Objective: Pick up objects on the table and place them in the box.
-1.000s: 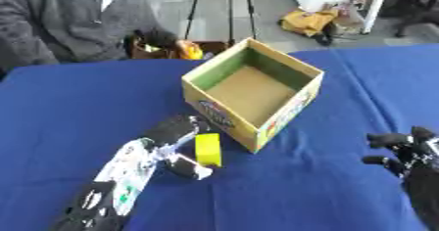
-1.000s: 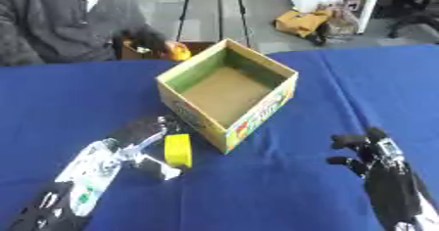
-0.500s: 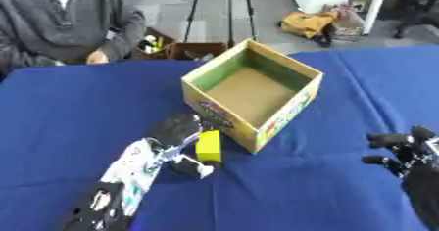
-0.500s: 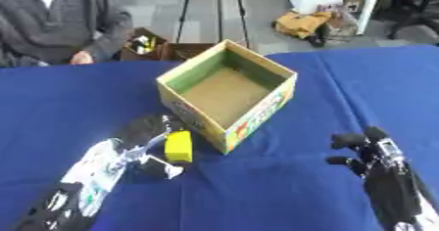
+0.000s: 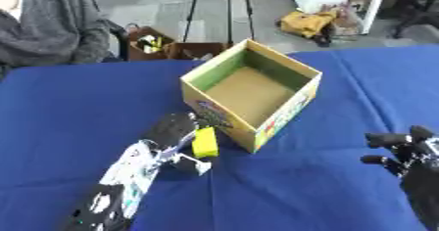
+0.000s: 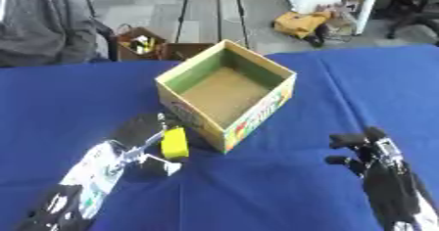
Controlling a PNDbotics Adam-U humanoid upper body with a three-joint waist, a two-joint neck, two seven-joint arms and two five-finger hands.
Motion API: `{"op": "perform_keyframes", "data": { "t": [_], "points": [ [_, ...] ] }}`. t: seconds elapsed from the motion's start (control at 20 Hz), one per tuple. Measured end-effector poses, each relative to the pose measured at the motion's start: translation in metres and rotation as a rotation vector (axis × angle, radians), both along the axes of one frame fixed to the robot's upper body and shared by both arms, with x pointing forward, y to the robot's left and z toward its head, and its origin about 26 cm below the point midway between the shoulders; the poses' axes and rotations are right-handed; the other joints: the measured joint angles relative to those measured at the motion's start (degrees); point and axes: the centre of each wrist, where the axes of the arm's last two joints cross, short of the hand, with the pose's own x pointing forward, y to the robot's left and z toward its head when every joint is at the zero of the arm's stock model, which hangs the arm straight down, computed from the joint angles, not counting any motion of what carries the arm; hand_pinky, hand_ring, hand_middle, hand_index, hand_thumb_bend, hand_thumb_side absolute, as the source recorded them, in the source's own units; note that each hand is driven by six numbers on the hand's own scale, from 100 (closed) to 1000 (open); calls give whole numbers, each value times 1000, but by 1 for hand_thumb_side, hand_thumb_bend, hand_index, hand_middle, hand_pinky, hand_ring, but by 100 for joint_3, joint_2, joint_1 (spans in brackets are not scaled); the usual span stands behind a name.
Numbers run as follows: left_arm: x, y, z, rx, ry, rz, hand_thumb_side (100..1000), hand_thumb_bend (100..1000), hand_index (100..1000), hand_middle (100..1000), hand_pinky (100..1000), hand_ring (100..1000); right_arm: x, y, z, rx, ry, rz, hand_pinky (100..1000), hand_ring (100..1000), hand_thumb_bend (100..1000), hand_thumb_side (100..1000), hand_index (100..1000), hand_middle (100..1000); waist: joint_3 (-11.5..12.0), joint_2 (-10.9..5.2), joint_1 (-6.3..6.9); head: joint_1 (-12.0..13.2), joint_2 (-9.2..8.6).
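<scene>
Yellow block (image 5: pixel 205 142) sits held in the left robot hand (image 5: pixel 176 134), whose fingers curl round it just beside the near-left wall of the open cardboard box (image 5: pixel 254 93) on the blue desk (image 5: pixel 308 196). The right robot hand (image 6: pixel 367 149) rests at the lower right, fingers loosely spread, holding nothing.

Left hand (image 5: pixel 176 129) fingers behind yellow block (image 5: pixel 205 142)
</scene>
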Motion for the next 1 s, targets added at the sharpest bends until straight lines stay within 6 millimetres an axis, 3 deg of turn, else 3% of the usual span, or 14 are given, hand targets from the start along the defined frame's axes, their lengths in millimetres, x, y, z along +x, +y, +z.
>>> {"op": "perform_keyframes", "data": {
  "t": [0.55,0.7,1.0],
  "points": [
    [-4,17,69,-169,-93,-16,128,100,630,325,486,523,0,0,-1,0,5,0,651,882,100,944,658,574,-50,0,0,-21,-2],
    [8,14,80,-166,-108,4,151,100,640,330,495,528,0,1,-2,-3,8,8,651,882,100,945,658,574,-143,-1,0,19,-4],
    [46,4,81,-86,-71,62,136,100,652,334,515,524,1,7,-2,-12,12,47,651,883,100,947,658,573,-492,-4,43,180,-7]
  ]
}}
